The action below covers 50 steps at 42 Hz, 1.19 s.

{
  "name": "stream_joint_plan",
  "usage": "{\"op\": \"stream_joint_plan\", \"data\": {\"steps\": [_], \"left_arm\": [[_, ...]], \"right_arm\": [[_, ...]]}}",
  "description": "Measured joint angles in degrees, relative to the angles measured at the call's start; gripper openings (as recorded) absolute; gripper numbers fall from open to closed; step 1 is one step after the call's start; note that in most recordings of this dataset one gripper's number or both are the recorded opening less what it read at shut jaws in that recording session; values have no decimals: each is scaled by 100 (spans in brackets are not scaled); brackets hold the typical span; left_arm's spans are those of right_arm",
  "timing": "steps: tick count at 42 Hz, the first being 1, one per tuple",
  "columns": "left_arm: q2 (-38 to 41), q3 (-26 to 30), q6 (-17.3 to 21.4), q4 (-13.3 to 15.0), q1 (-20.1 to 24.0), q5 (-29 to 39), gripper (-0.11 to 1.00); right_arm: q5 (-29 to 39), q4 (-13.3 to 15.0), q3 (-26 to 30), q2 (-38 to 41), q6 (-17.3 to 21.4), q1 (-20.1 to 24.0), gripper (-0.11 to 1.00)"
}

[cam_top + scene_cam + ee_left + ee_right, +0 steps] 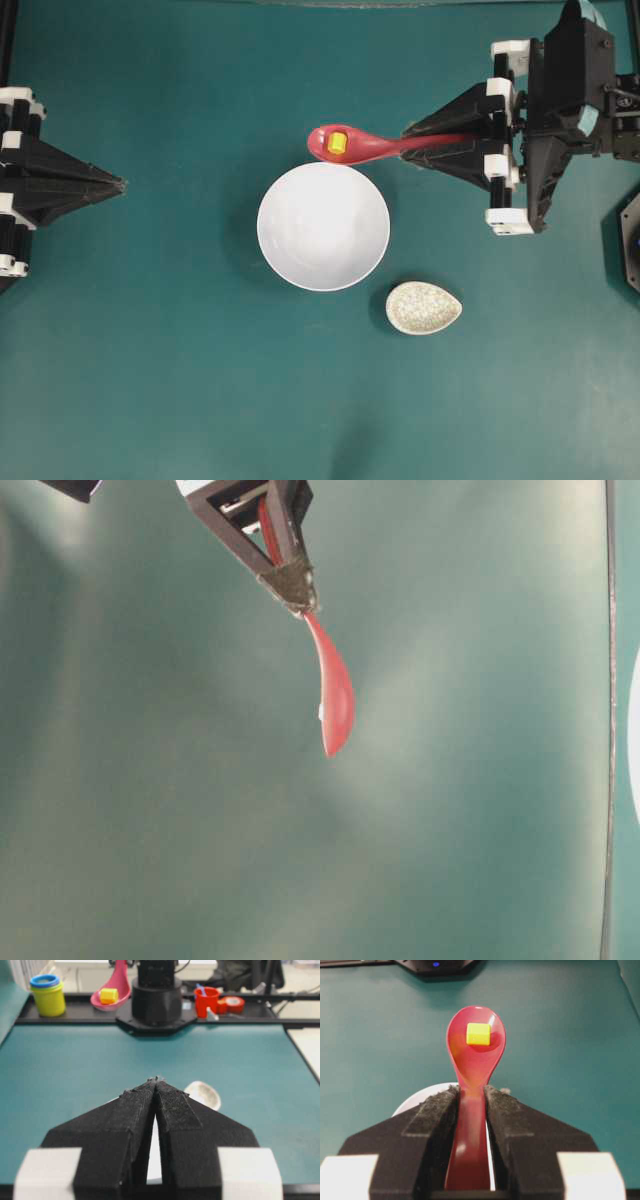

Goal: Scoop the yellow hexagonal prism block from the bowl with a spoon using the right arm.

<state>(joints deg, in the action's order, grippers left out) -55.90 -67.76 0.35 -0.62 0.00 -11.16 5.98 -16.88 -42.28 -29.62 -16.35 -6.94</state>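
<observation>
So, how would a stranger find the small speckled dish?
Start at the large round white bowl in the middle of the teal table. Just off its lower right edge lies the small beige speckled dish, apart from it. Only this dish is egg-shaped and mottled.

block [338, 143] in the spoon [375, 146], spoon just behind the bowl [323, 226], speckled dish [423, 307] right of bowl

Even, bright overhead light, soft shadows, faint glare on the bowl [323, 226], table-level view hazy.
</observation>
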Motion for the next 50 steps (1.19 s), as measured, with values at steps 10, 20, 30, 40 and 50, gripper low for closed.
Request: {"op": "stream_joint_plan", "data": {"steps": [10,20,30,40,50], "left_arm": [[0,0,0,0,0,9,0],[0,0,0,0,0,-9,0],[0,0,0,0,-9,-26,0],[0,0,0,0,0,-123,0],[0,0,-9,0,0,-141,0]], "right_arm": [[0,0,0,0,0,-9,24],[0,0,0,0,0,0,24],[0,0,0,0,0,0,24],[-9,0,0,0,0,0,24],[-18,0,0,0,0,0,24]]}}
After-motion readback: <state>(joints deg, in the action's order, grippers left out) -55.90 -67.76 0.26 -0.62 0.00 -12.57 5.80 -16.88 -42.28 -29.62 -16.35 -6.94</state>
